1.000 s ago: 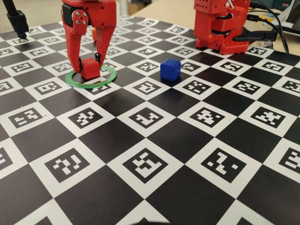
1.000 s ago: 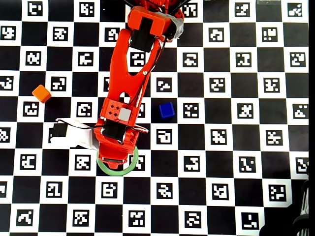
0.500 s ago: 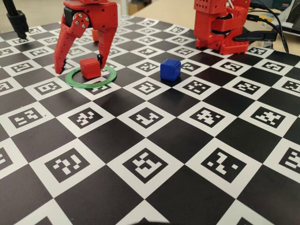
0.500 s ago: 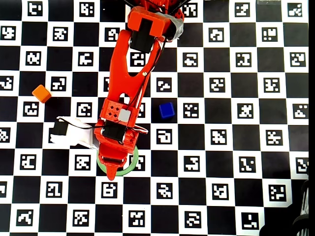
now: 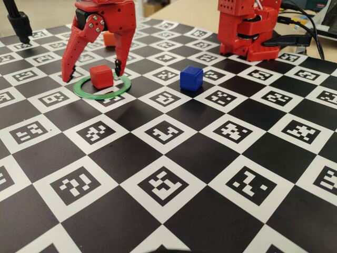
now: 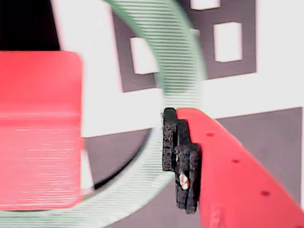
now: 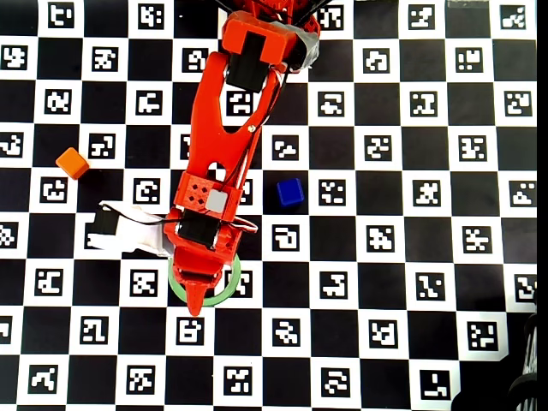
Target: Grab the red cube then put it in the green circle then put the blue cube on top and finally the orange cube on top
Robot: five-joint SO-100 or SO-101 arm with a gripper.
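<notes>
The red cube (image 5: 101, 76) rests on the board inside the green circle (image 5: 122, 88), free of both fingers. My gripper (image 5: 91, 74) stands open astride it, one fingertip on each side. In the wrist view the red cube (image 6: 40, 128) fills the left, the green circle (image 6: 183, 71) curves past it, and one padded finger (image 6: 180, 161) is apart from the cube. From overhead my arm (image 7: 224, 128) hides the red cube; only parts of the green circle (image 7: 235, 281) show. The blue cube (image 5: 190, 78) sits to the right. The orange cube (image 7: 72, 163) lies far left.
The surface is a black and white checkered board with printed markers (image 5: 163, 184). The arm's red base (image 5: 247, 31) stands at the back right, with cables (image 5: 310, 21) beside it. A black stand (image 5: 20, 23) is at the back left.
The gripper was shut on the red cube inside the ring; its jaws have spread and let go. The cube stays in the ring while the gripper has lifted slightly.
</notes>
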